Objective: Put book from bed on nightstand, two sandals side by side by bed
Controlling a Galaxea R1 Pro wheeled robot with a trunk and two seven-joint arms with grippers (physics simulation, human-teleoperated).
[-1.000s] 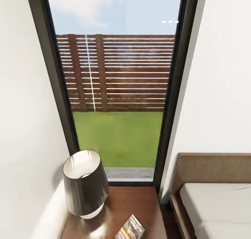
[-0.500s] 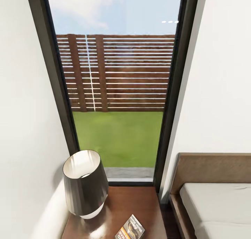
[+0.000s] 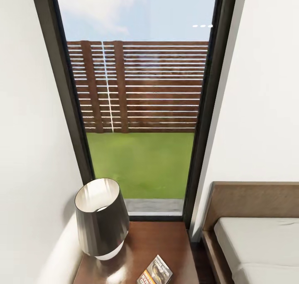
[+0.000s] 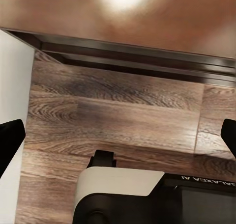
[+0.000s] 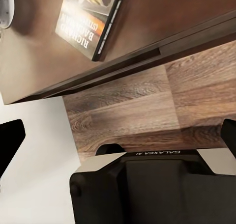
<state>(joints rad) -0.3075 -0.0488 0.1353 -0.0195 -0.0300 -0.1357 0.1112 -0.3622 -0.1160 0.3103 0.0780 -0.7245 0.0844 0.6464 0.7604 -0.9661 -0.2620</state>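
Note:
The book (image 3: 155, 271) lies flat on the nightstand (image 3: 166, 242), near its front edge, with its dark cover and orange band facing up. In the right wrist view the book (image 5: 88, 17) rests on the glossy top of the nightstand (image 5: 162, 13), beyond my right gripper (image 5: 118, 138), which is open and holds nothing. My left gripper (image 4: 118, 138) is open too, over the wood floor in front of the nightstand (image 4: 123, 22). The bed (image 3: 253, 199) stands to the right of the nightstand. The sandals are out of view.
A dark-shaded lamp (image 3: 101, 217) stands on the nightstand's left half, close to the book. A tall black-framed window (image 3: 141, 110) is behind it, with white walls on both sides. Wood-plank floor (image 4: 113, 116) lies below the grippers.

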